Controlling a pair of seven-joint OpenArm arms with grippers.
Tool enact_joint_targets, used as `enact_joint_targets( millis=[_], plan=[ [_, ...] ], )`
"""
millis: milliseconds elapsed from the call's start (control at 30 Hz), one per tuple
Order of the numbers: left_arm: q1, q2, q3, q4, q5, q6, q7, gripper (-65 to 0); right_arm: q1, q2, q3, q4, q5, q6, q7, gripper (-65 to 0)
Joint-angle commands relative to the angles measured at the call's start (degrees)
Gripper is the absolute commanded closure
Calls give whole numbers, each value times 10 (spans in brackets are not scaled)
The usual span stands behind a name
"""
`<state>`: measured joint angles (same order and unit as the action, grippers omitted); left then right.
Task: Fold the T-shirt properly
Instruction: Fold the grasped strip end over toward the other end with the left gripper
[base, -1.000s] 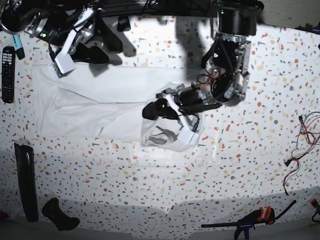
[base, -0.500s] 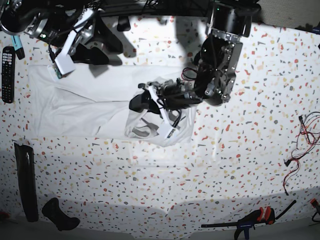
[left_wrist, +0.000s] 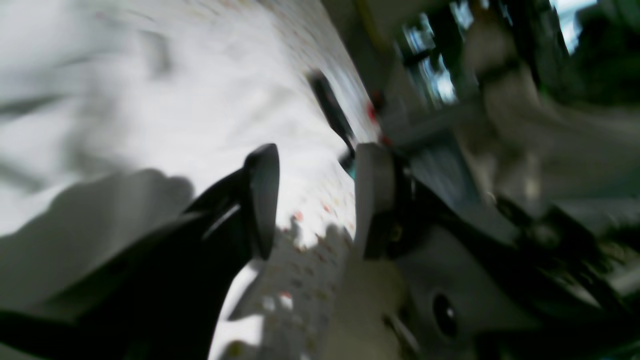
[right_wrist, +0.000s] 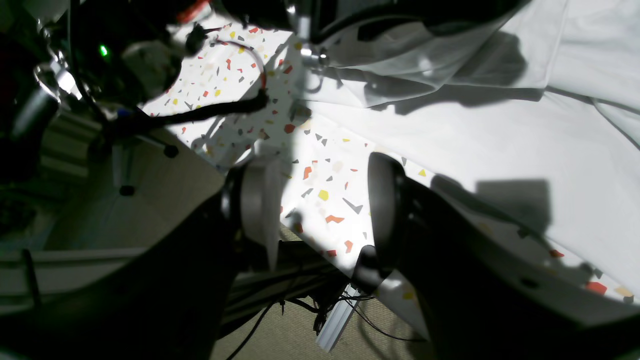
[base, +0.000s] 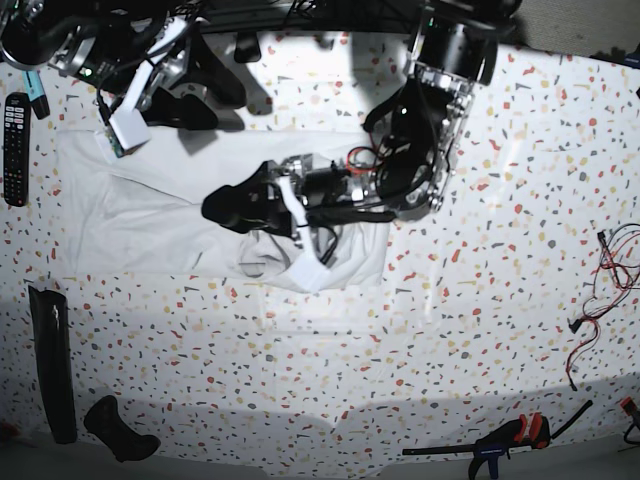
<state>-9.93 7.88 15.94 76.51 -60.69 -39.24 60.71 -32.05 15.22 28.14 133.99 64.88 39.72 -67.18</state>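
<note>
On a speckled terrazzo table (base: 500, 300), a wrinkled plain white cloth T-shirt (base: 150, 215) lies under the left gripper (left_wrist: 312, 200), jaws apart, empty; the right gripper (right_wrist: 320, 210) is parted wide, empty.

Bare table (base: 480, 330) right of T-shirt (base: 150, 215); remote (base: 16, 148), black items (base: 52, 360) crowd left edge

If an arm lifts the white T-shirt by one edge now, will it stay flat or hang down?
The T-shirt would probably hang limp: it lies wrinkled, with a bunched fold near the left gripper. It looks thin and light, so it should lift easily. Pushed, it would likely crumple rather than slide whole.
</note>
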Motion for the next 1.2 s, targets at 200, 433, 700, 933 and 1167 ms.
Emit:
enact_joint_targets(
  millis=[200, 433, 700, 933, 1167],
  plan=[
    [-115, 5, 2, 97, -35, -8, 167, -247, 0, 5, 2, 10, 13, 3, 10, -280],
    [-158, -37, 2, 140, 188, -8, 137, -245, 0, 5, 2, 10, 11, 3, 10, -280],
    [-154, -135, -1, 140, 472, 267, 12, -245, 0, 5, 2, 10, 11, 3, 10, -280],
    [-55, -133, -1, 140, 484, 287, 5, -245, 6, 5, 2, 10, 11, 3, 10, -280],
    [19, -61, -1, 140, 484, 285, -3, -245, 38, 5, 2, 10, 2, 3, 10, -280]
  ],
)
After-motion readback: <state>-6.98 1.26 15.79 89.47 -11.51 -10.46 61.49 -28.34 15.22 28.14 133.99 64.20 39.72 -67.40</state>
